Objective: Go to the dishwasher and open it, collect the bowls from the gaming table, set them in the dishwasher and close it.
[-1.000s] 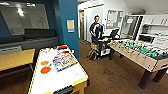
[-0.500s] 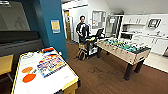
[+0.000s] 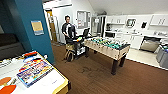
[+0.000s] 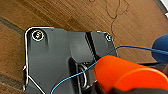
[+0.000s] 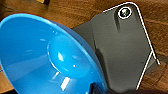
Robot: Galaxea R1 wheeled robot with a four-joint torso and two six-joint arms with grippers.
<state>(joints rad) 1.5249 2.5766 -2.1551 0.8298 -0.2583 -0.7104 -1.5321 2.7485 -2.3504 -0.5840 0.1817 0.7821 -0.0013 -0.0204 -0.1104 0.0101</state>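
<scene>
Carrying stage: the right gripper grips a blue bowl, the left gripper an orange bowl; the open dishwasher lies far right, loading and closing left.

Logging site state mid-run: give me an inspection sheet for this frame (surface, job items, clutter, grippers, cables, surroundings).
Surface: brown wood-look floor; white-topped gaming table with yellowish edge at near left.
Job's things: blue bowl close to the right wrist camera; orange bowl close to the left wrist camera; dishwasher at far right, door looks open.
Clutter: colourful board and orange discs on the gaming table.
Grippers: fingers cannot be made out.
Cables: thin blue cable by the left wrist; thin dark cord on the floor.
Surroundings: foosball table, person with control rig, teal pillar, white kitchen cabinets.
</scene>
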